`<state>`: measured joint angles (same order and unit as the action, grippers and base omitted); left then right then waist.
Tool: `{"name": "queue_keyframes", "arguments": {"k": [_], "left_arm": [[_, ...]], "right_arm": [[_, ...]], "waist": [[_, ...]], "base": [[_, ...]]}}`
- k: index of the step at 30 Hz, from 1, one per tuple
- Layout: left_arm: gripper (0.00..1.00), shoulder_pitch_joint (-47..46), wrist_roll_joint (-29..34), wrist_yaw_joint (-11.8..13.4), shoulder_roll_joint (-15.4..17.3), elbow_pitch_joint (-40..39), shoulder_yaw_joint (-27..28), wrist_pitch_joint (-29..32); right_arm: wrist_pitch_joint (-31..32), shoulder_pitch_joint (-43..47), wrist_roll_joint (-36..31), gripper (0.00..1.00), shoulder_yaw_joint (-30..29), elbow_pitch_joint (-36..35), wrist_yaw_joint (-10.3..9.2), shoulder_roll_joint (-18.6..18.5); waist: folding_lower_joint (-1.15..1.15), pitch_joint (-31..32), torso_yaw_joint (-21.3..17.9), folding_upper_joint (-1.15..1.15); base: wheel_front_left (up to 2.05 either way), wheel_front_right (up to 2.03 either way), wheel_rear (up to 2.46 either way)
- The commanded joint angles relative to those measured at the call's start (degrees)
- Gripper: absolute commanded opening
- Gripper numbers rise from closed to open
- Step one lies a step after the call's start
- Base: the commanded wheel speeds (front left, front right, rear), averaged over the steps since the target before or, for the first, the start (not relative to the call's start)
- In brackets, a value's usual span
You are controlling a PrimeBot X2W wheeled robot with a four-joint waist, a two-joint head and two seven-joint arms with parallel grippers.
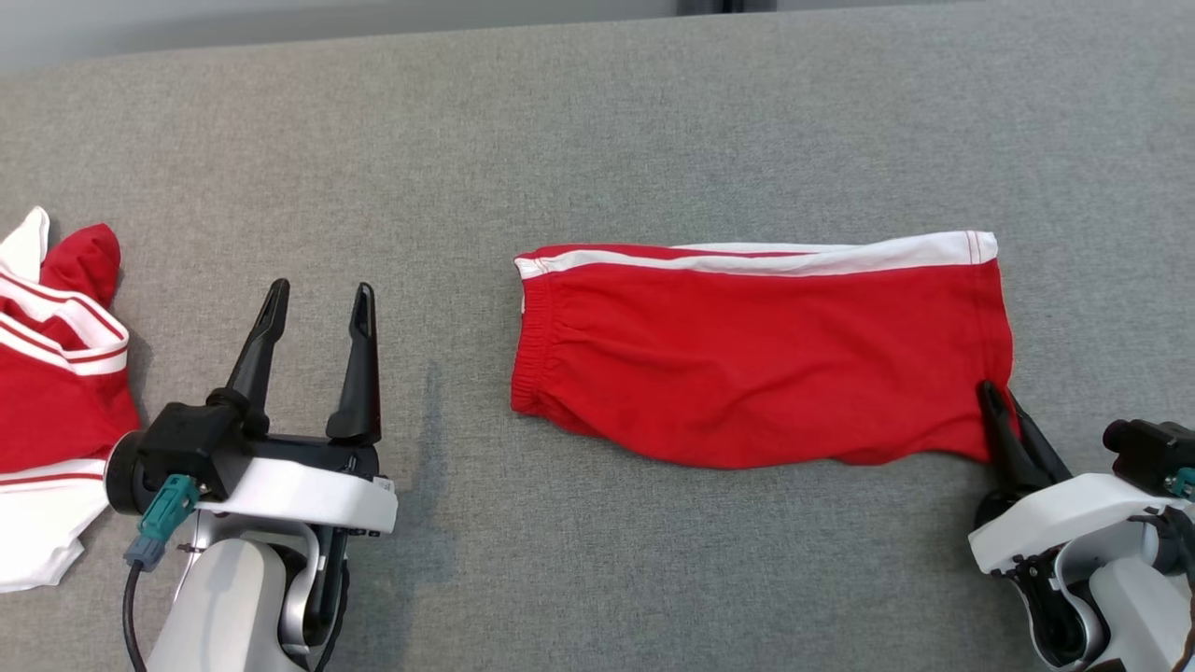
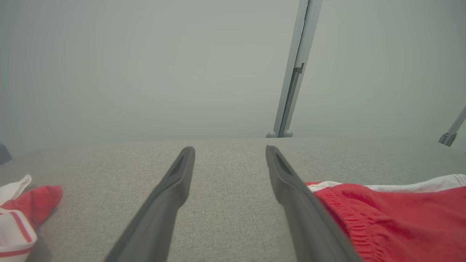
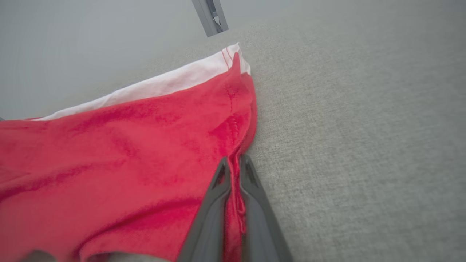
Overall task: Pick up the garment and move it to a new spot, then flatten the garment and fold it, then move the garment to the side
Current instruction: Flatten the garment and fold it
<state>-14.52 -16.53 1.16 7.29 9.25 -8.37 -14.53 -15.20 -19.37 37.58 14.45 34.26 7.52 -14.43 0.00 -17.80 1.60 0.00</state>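
The garment (image 1: pixel 766 355) is a pair of red shorts with a white side stripe, lying folded in half on the grey surface, waistband to the left. My right gripper (image 1: pixel 997 399) is shut on its near right hem corner; in the right wrist view the fingers (image 3: pixel 214 203) pinch the red hem of the garment (image 3: pixel 127 153) between them. My left gripper (image 1: pixel 316 301) stands open over bare surface, well left of the waistband, nothing between its fingers. In the left wrist view, the garment (image 2: pixel 393 222) lies to the right of my left gripper (image 2: pixel 229 154).
A second red and white garment (image 1: pixel 51 392) is bunched at the left edge of the grey surface (image 1: pixel 597 131), also seen as the bunched cloth (image 2: pixel 22 214) in the left wrist view. A metal post (image 2: pixel 293 72) rises beyond the far edge.
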Motion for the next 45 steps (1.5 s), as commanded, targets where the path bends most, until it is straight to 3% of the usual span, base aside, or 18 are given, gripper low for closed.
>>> {"name": "queue_keyframes", "arguments": {"k": [1, 7, 12, 22, 27, 36, 37, 38, 39, 45], "left_arm": [[1.0, 0.3, -0.2, 0.3, 0.4, -0.2, -0.1, 0.2], [1.0, 0.7, -0.5, 0.2, 0.4, -0.5, -0.6, 0.6], [1.0, 1.2, -0.8, 0.0, 0.3, -0.2, -1.1, 0.7], [1.0, 2.0, -1.7, -0.4, -0.7, 0.7, -2.7, 0.7], [1.0, 1.0, -2.2, -0.8, -1.6, 1.4, -3.9, 0.4], [1.0, 0.1, -2.7, -1.0, -2.4, 3.2, -4.8, -0.2], [1.0, 0.1, -2.7, -0.9, -2.4, 3.2, -4.7, -0.3], [1.0, 0.1, -2.6, -0.9, -2.5, 3.3, -4.6, -0.2], [1.0, 0.1, -2.5, -0.8, -2.4, 3.4, -4.5, -0.3], [1.0, 0.1, -1.8, -0.9, -2.0, 4.1, -4.4, -0.4]], "right_arm": [[-0.1, -0.5, -0.1, 0.0, -0.1, 0.9, -0.06, 0.0], [-0.1, -3.9, 0.0, 0.0, 0.7, 2.6, -0.05, 0.0], [-0.1, -7.7, -1.5, 0.0, 2.6, -1.3, -0.04, 2.0], [4.7, -12.9, -5.4, 0.0, 15.0, -10.5, -0.04, 8.4], [6.3, -14.0, -3.8, 0.0, 21.7, -8.7, -0.04, 10.7], [5.5, -15.3, 0.2, 0.0, 30.1, -1.1, -0.04, 11.3], [5.1, -15.6, 0.5, 0.13, 30.8, -0.8, -0.04, 11.4], [4.8, -15.8, 0.9, 0.44, 31.4, -0.5, -0.04, 11.3], [4.5, -15.9, 1.4, 1.0, 32.0, -0.2, -0.04, 11.4], [1.7, -15.9, 2.5, 1.0, 34.0, -1.7, -0.04, 11.4]], "waist": [[0.0, 0.6, -0.3, 0.0], [0.0, 0.9, -0.2, 0.0], [0.0, 2.5, 0.4, 0.0], [0.0, 5.1, 3.2, 0.0], [0.0, 4.2, 6.0, 0.0], [0.0, 2.9, 8.5, 0.0], [0.0, 2.8, 8.4, 0.0], [0.0, 2.8, 8.3, 0.0], [0.0, 2.8, 8.1, 0.0], [0.0, 3.9, 6.6, 0.0]], "base": [[0.0, 0.0, 0.0], [0.0, 0.0, 0.0], [0.0, 0.0, 0.0], [0.0, 0.0, 0.0], [0.0, 0.0, 0.0], [0.0, 0.0, 0.0], [0.0, 0.0, 0.0], [0.0, 0.0, 0.0], [0.0, 0.0, 0.0], [0.0, 0.0, 0.0]]}}
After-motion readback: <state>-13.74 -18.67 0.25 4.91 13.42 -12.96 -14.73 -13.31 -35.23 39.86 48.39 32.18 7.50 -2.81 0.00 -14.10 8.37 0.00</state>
